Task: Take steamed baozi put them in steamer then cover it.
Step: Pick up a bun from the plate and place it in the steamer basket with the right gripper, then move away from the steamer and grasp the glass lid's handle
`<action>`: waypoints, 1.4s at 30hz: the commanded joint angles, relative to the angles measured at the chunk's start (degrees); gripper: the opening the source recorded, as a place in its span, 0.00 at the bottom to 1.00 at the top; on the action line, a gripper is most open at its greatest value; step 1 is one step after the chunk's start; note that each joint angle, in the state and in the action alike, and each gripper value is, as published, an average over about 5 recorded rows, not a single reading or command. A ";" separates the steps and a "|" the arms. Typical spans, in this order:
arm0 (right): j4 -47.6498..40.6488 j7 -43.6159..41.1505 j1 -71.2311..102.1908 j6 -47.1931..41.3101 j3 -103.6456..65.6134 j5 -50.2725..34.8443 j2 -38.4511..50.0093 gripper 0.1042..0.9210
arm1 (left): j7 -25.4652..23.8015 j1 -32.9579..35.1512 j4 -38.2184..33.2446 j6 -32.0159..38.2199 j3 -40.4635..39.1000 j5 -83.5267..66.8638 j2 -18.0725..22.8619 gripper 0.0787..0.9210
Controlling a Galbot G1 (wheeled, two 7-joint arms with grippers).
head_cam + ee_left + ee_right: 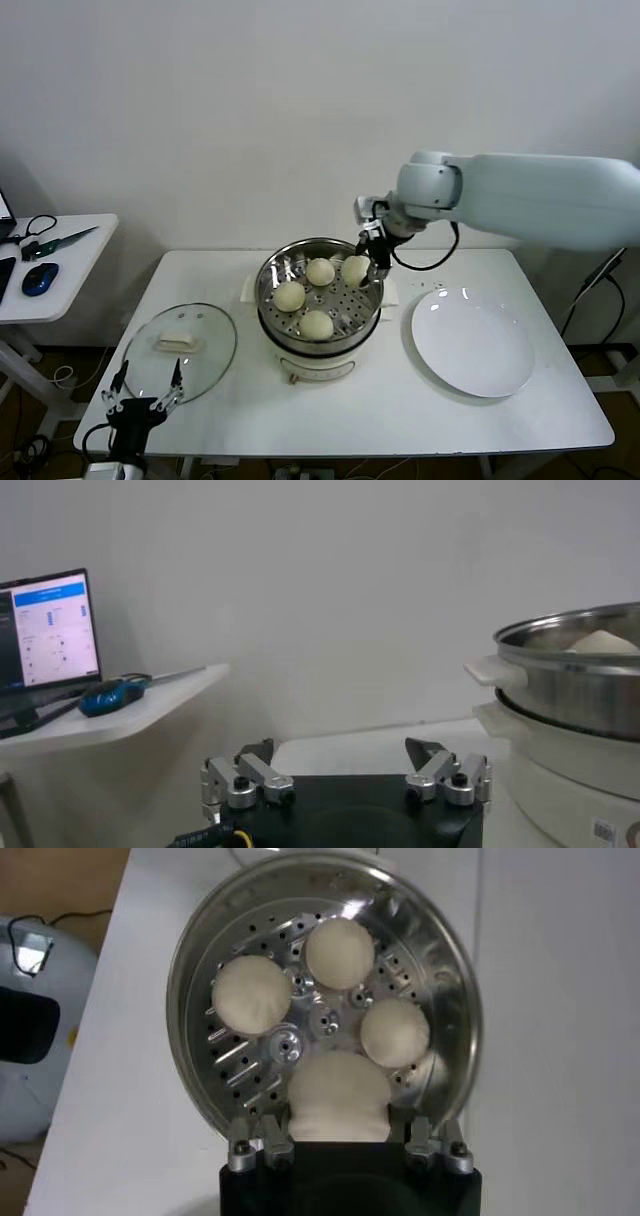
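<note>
The steamer (318,345) stands mid-table, a steel pot with a perforated tray (250,1058) on a cream base. Three baozi (320,271) (290,295) (317,324) lie on the tray. My right gripper (372,258) is over the steamer's far right rim and is shut on the fourth baozi (340,1096), held just above the tray. The glass cover (180,350) with its cream handle lies flat on the table left of the steamer. My left gripper (145,398) is open and empty at the table's front left edge, beside the cover.
A flat white plate (472,343) lies right of the steamer. A side table (50,265) with a blue mouse and cables stands at the left; a monitor (50,630) shows in the left wrist view.
</note>
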State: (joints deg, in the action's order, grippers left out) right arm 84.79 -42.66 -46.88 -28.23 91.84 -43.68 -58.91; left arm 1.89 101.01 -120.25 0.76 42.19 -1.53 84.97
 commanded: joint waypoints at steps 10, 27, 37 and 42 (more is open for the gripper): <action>-6.20 3.19 11.53 -2.18 -2.10 6.29 -4.16 0.68 | -0.10 -0.03 0.07 0.03 -0.02 0.20 -0.33 0.88; -5.06 -1.83 0.32 3.99 -6.62 -4.05 2.32 0.88 | 0.73 -0.06 -0.30 -0.38 0.21 0.15 -0.39 0.88; 1.90 29.09 22.94 -2.77 -44.88 -9.80 21.98 0.88 | 3.72 -0.90 -3.42 -4.05 0.88 2.14 -1.80 0.88; 8.59 40.55 51.20 4.59 -70.27 -7.14 30.80 0.88 | 2.46 -2.03 -3.57 -4.37 -0.09 3.13 -1.84 0.88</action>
State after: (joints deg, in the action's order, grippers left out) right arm 84.46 -26.48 -31.89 -29.04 63.71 -49.90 -46.15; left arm 4.16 99.18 -122.93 -2.46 41.75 1.04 83.32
